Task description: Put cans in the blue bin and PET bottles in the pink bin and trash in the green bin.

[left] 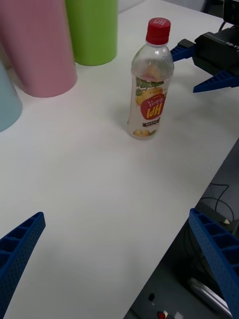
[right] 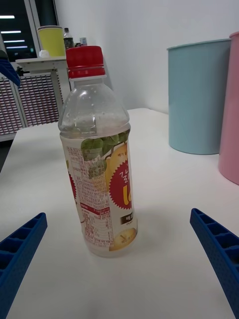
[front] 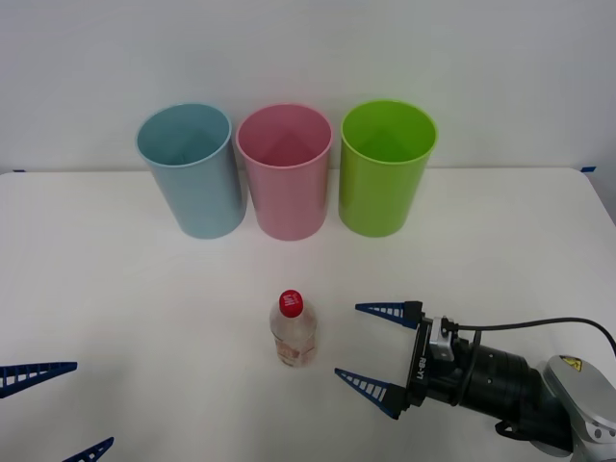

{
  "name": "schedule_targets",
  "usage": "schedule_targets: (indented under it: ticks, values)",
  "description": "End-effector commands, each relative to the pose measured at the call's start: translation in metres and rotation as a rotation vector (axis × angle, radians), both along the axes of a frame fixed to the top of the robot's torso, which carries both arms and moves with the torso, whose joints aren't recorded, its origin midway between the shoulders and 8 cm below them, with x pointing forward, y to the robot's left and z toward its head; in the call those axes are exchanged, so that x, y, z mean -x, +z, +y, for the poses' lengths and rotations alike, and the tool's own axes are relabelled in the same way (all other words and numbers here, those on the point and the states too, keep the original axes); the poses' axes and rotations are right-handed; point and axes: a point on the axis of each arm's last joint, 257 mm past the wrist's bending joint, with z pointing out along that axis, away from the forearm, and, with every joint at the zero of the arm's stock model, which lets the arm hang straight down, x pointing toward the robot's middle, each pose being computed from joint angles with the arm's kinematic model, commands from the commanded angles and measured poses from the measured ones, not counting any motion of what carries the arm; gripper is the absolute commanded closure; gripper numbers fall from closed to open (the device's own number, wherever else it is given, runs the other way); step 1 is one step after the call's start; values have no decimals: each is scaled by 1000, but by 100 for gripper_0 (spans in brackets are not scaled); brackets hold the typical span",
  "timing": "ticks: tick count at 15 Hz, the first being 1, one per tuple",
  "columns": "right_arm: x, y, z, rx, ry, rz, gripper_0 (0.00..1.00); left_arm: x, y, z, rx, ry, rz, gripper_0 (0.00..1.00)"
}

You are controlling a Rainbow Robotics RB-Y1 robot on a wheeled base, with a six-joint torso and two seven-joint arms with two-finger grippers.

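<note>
We see a white table [front: 115,298] running across the whole front view, with a plain pale wall behind it. In the right wrist view the room beyond the table edge holds a pale shelf or cart with a yellow container [right: 51,40] on top.

At the back of the table stand three tall bins in a row, close together: the blue bin [front: 190,173] on the left, the pink bin [front: 286,173] in the middle, the green bin [front: 385,171] on the right. All three are upright with their mouths open toward us.

Nearer to us, the right arm reaches in low from the lower right. Its right gripper [front: 371,345] points leftward with its blue ribbed fingers spread wide apart, holding nothing. The left gripper [front: 53,409] sits at the lower left corner, fingers likewise apart and empty, well away from everything else.

The bottle [front: 292,330] stands upright on the table in front of the pink bin, well apart from the bins. It is clear plastic with a red cap and a printed label. It sits just beside the right gripper's open fingers, to their left and not touching them; from the right wrist it appears straight ahead, between the two fingertips' lines.
</note>
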Motion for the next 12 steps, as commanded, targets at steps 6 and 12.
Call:
schedule_targets:
  ticks: [6, 12]
  values:
    - [0, 0, 0, 0, 0, 0, 0, -7, 0, -7, -8, -27, -4, 0]
    - [0, 0, 0, 0, 0, 0, 0, -7, 0, -7, -8, -27, -4, 0]
